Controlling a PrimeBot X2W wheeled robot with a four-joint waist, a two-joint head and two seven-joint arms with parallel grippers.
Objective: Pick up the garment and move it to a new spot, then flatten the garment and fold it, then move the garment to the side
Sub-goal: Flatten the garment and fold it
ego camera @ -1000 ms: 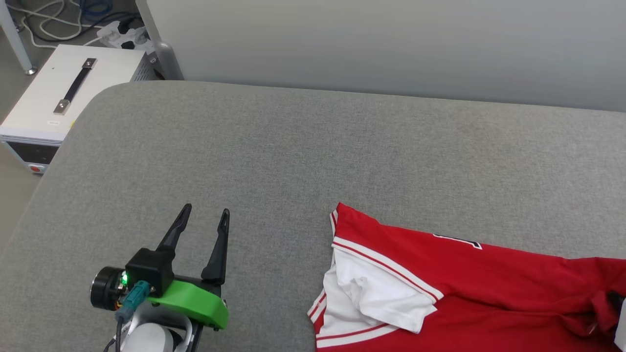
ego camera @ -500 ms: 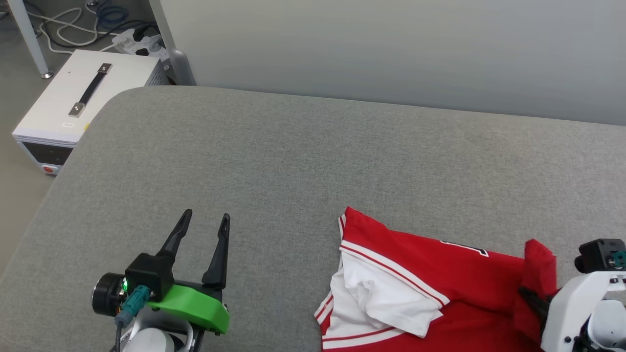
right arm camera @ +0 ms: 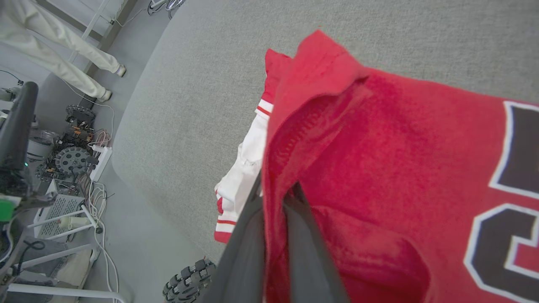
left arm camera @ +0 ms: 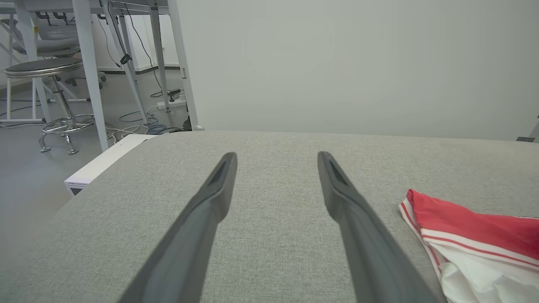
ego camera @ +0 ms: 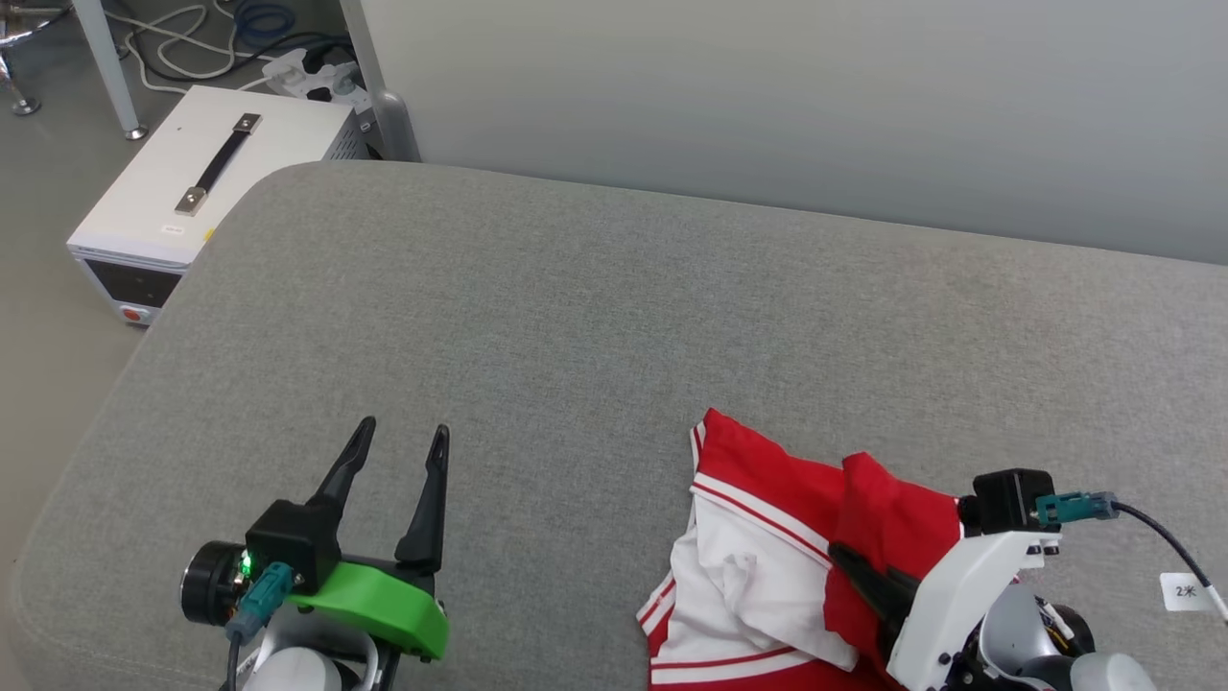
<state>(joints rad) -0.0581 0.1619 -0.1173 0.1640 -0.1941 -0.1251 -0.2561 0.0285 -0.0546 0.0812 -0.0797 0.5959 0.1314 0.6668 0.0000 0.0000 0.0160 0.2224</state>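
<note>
Clearly, the right gripper (right arm camera: 278,191) was closed tight on a fold of the garment (ego camera: 767,480). In the right wrist view its two dark fingers (right arm camera: 244,252) pinched a red edge between them, and the cloth draped over and around them. The grip was on an edge and not on the middle of the cloth. I judge this was chosen so that the edge could be folded over to the left onto the rest of the cloth, instead of all of it coming up as one ball.

The garment was at the near right part of the grey padded surface (ego camera: 576,317), close to its front edge. Part of it was raised in a red hump at the gripper. A white sleeve (ego camera: 758,576) with striped trim lay crumpled on the surface just to the left of that hump. The black lettering (right arm camera: 518,155) with a white outline faced the right wrist camera.

The left gripper (ego camera: 403,427) had its fingers spread wide and held nothing. It hovered low over bare fabric at the near left, well apart from the garment. One arm seemed enough for this folding step, so this arm probably waited, open. The wide bare area between the two grippers and beyond looked like a suitable spot for the folded garment.
</note>
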